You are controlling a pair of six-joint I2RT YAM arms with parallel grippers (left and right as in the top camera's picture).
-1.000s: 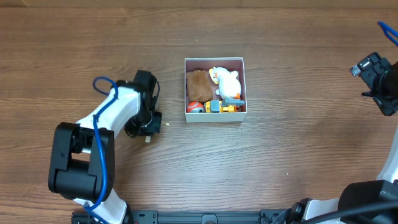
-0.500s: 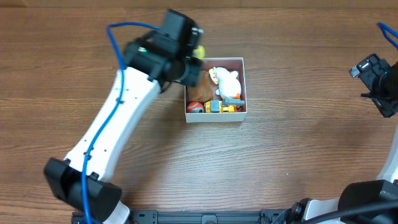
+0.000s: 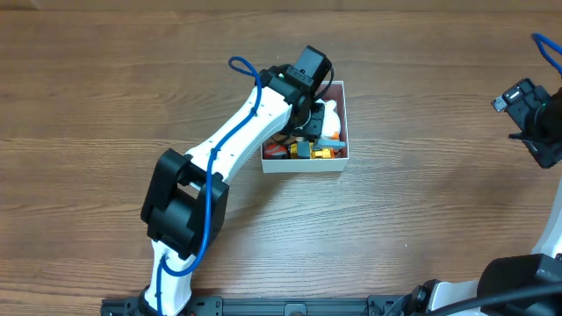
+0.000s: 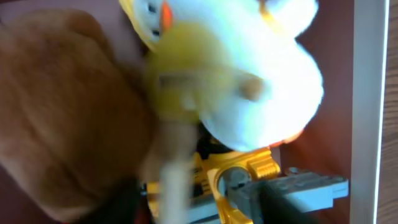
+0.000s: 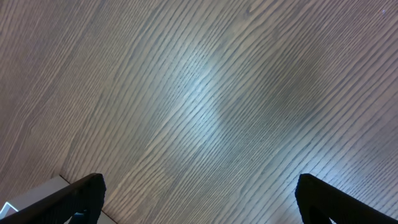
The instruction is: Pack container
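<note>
overhead: the container (image 3: 346,132) sits just toward 1 o'clock of the table (image 3: 105,105) centre. it is crowded with a white duck (image 3: 329,118), a yellow-and-grey vehicle (image 3: 318,152) and an orange ball (image 3: 273,151). the left arm (image 3: 237,145) reaches in from 7 o'clock, its wrist covering the box's 10 o'clock corner. the right arm (image 3: 536,114) hangs at the 3 o'clock edge, well apart.

left wrist: a blurred small yellow piece (image 4: 180,81) hangs at centre over the duck, with a brown plush (image 4: 62,124) at 9 o'clock and the container's white wall at 3 o'clock. the dark left fingers (image 4: 289,208) show low in the frame, inside the box above the toys; i cannot tell whether they pinch the piece. released here, it would likely roll off the duck's round back. pressing lower could shove the thin-walled box.

right wrist: the right fingers (image 5: 81,193) are spread wide over bare table, holding nothing.
</note>
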